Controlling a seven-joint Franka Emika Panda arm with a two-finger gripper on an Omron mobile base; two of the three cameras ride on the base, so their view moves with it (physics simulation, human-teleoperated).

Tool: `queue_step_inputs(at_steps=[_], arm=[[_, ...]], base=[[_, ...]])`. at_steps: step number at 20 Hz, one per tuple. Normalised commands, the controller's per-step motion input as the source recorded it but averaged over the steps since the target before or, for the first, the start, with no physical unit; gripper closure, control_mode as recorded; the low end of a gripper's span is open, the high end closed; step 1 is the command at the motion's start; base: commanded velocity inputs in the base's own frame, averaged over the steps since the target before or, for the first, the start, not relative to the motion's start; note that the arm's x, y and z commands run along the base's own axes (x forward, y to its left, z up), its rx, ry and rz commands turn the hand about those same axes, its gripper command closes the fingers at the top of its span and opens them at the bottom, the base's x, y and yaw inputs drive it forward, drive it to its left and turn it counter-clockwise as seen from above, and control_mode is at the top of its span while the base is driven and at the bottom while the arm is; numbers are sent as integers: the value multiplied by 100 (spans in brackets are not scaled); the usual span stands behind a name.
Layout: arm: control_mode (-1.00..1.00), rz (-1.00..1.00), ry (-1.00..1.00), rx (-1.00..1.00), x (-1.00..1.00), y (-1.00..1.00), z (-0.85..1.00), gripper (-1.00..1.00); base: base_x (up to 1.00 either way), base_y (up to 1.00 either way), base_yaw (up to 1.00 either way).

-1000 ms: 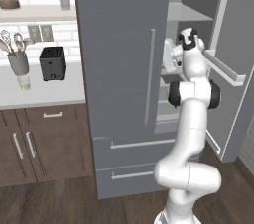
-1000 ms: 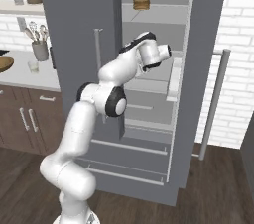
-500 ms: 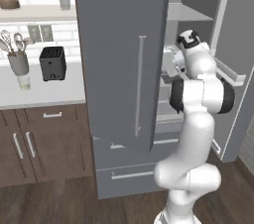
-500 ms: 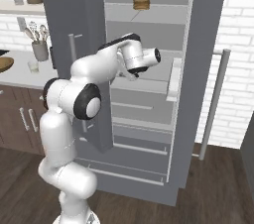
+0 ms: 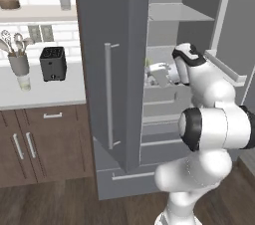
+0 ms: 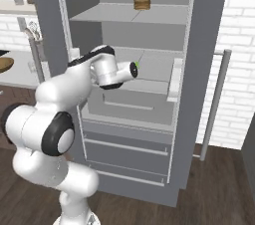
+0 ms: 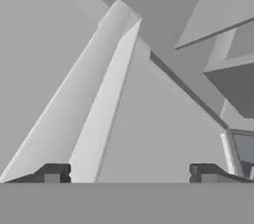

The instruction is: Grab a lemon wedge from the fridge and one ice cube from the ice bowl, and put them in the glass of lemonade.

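The fridge (image 6: 199, 69) is standing with both doors swung out, and the arm is being used to push the left one further open from its inner side — so the step in hand looks like clearing the way for the lemon wedge fetch, the first half of the job. In the right base view the gripper (image 6: 135, 68) is being held just inside the compartment, pointing away to the left door, with a tiny green-yellow speck (image 6: 137, 63) beside the back end of the wrist. That could be the wedge, but it's too small to call.

In the hand view the two dark fingertips (image 7: 53, 173) are being held wide apart with nothing between them, so the pincer is open and empty. Plain grey fridge panels are being looked at there, no fruit.

In the left base view the left door (image 5: 107, 64) is being pushed open toward the counter (image 5: 40, 87), where a black toaster (image 5: 53, 63) and a grey utensil cup (image 5: 19, 63) are sitting. A small stack of brown rounds (image 6: 142, 0) is resting on the upper shelf.

Next move, as a guess: the hand needs to be re-aimed at the shelf until the wedge is being framed between the fingers, then closed gently — small slippery thing, easy to nudge away. Ice cube and glass are still to be dealt with.
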Motion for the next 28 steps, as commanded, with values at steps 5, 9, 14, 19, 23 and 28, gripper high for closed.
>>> queue_step_inputs(at_steps=[5,9,14,19,23,28], arm=[[-100,8,0,0,-50,100,-22,-100],[-100,0,0,0,-18,100,-31,-100],[-100,-5,-3,0,-23,84,0,-100],[-100,-22,-24,-5,-45,-28,2,-100],[-100,-21,-10,-32,-34,-85,-8,-100],[-100,-29,-8,-46,-36,-83,-14,-100]], base=[[0,0,0],[0,0,0],[0,0,0],[0,0,0],[0,0,0],[0,0,0]])
